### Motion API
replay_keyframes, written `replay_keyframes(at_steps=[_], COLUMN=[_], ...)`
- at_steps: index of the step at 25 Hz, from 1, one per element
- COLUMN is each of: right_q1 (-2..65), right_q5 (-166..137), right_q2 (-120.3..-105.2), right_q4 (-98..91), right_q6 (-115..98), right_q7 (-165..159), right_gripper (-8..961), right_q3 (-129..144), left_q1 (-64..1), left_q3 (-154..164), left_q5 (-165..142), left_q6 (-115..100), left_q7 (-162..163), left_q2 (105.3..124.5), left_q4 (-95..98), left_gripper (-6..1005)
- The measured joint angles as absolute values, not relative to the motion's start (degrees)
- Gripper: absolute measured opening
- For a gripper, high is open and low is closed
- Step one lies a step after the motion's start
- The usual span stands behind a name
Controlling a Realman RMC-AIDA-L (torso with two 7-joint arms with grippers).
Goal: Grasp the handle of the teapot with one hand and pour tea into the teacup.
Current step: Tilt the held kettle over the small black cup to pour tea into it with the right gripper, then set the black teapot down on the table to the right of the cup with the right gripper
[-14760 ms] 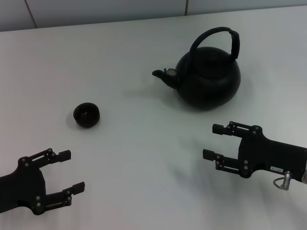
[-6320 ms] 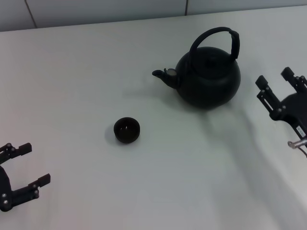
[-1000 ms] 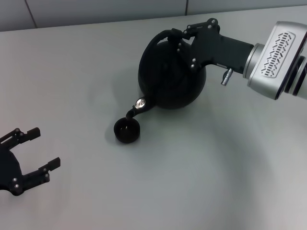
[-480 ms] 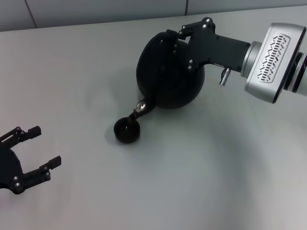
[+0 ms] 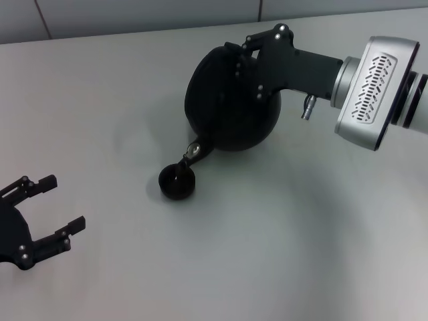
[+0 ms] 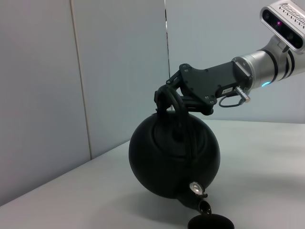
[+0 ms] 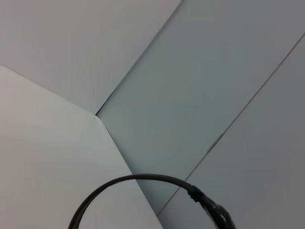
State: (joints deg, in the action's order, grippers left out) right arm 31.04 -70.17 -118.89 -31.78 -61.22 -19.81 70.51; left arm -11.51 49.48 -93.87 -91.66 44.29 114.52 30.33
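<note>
The round black teapot (image 5: pixel 224 114) hangs tilted above the table, its short spout (image 5: pixel 189 155) pointing down over the small black teacup (image 5: pixel 177 182). My right gripper (image 5: pixel 242 55) is shut on the arched handle (image 5: pixel 229 47) at the top of the pot. The left wrist view shows the same from the side: teapot (image 6: pixel 167 160), handle (image 6: pixel 180 112) held by the right gripper (image 6: pixel 174 93), spout (image 6: pixel 204 205) just above the teacup (image 6: pixel 209 223). A thin arc of the handle (image 7: pixel 143 179) crosses the right wrist view. My left gripper (image 5: pixel 63 202) rests open at the near left.
The white table (image 5: pixel 301 254) stretches around the cup and pot. A tiled wall (image 5: pixel 134 13) runs along its far edge. The right arm's silver forearm (image 5: pixel 371 93) reaches in from the right, above the table.
The right arm has lifted the teapot and tipped it; its spout is now over the teacup. The left gripper has moved a little.
</note>
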Motion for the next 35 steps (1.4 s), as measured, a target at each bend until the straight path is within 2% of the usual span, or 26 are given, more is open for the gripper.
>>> replay_keyframes(at_steps=[12, 20, 35], right_q1=[30.6, 30.2, 25.0], right_q5=[-70.1, -69.9, -69.4], right_q2=[-119.03, -118.86, -119.22], right_q4=[-31.9, -31.5, -27.2], right_q6=[-61.3, -61.2, -68.1], right_q7=[-19.1, -33.5, -45.1], right_gripper=[82, 82, 83], right_q3=[70.7, 68.2, 54.2], left_q1=[-11.5, -11.5, -11.6], left_q3=[49.5, 49.5, 49.6], left_q5=[-93.9, -94.1, -94.3], left_q6=[-91.9, -92.0, -92.1], left_q7=[44.3, 44.3, 44.3], left_q2=[114.51, 114.4, 114.38], left_q4=[30.3, 30.3, 31.3], left_gripper=[810, 811, 810])
